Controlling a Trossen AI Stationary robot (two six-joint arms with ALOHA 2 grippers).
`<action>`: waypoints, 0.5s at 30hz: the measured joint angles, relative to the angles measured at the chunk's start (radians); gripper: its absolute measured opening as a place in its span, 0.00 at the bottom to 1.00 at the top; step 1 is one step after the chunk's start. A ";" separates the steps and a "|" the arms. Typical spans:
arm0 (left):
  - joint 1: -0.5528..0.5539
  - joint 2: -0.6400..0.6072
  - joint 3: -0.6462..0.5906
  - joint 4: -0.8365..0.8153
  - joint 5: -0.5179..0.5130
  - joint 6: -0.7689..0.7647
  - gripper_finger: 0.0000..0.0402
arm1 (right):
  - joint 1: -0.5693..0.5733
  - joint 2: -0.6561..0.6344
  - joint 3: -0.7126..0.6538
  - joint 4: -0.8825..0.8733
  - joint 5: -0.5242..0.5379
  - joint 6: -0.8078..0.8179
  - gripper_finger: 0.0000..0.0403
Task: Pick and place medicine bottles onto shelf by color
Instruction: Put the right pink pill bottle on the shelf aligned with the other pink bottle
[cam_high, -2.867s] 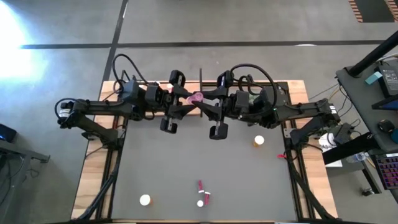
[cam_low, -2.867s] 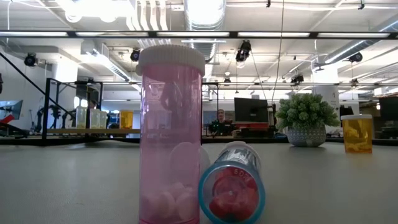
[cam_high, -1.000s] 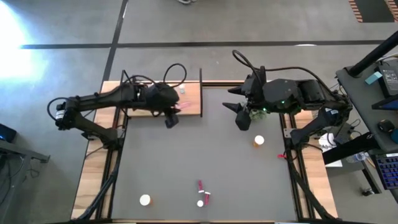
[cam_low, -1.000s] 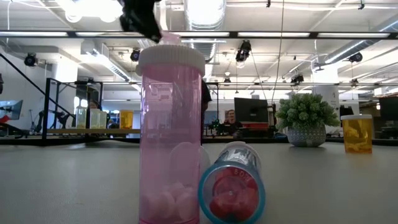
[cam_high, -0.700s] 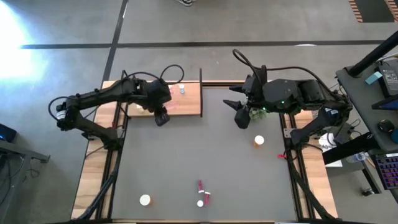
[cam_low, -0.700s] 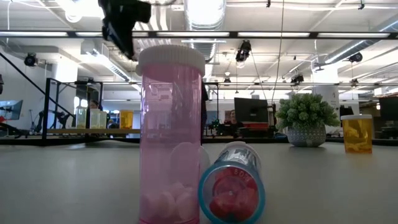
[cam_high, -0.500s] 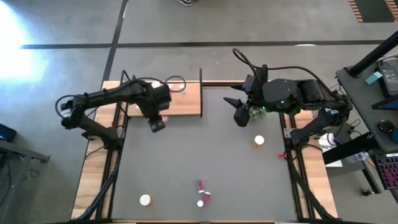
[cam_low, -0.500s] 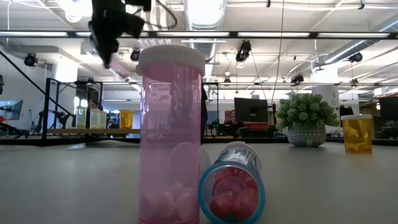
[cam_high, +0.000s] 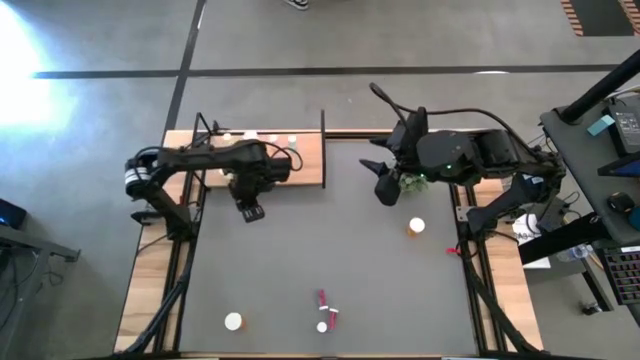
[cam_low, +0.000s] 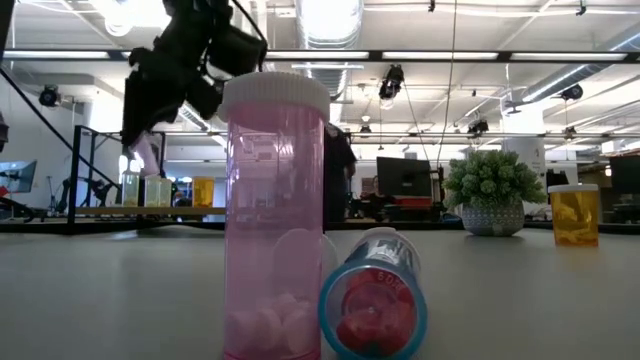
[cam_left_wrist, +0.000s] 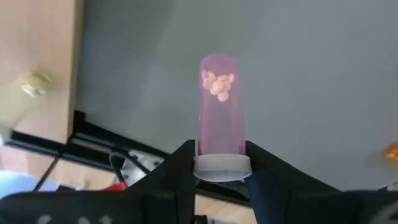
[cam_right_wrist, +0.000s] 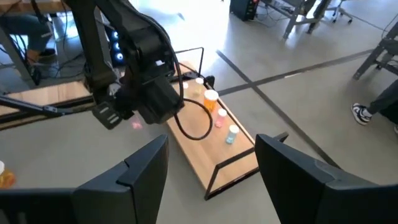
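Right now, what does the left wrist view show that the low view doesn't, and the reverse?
Left wrist only: the pills bunched at the far end of the pink bottle in the left gripper.

Low view only: a standing pink bottle, a fallen one, the plant, an orange bottle.

Both: the grey mat and that left gripper.

No readable text from my seat.
I can't make out the embossed marks on the tipped bottle's cap (cam_low: 372, 312).

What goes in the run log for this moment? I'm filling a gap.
left gripper: shut on pink bottle, beside shelf | right gripper: open, empty, waiting near plant
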 joint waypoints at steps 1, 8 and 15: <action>0.000 0.010 -0.008 -0.001 0.000 0.000 0.26 | 0.000 0.000 -0.004 -0.004 0.000 0.001 0.57; -0.024 0.025 -0.079 0.001 0.000 -0.001 0.26 | 0.000 0.001 -0.030 -0.046 0.000 0.004 0.57; -0.108 0.026 -0.140 0.008 0.000 -0.001 0.26 | 0.000 0.001 -0.034 -0.049 0.000 0.003 0.57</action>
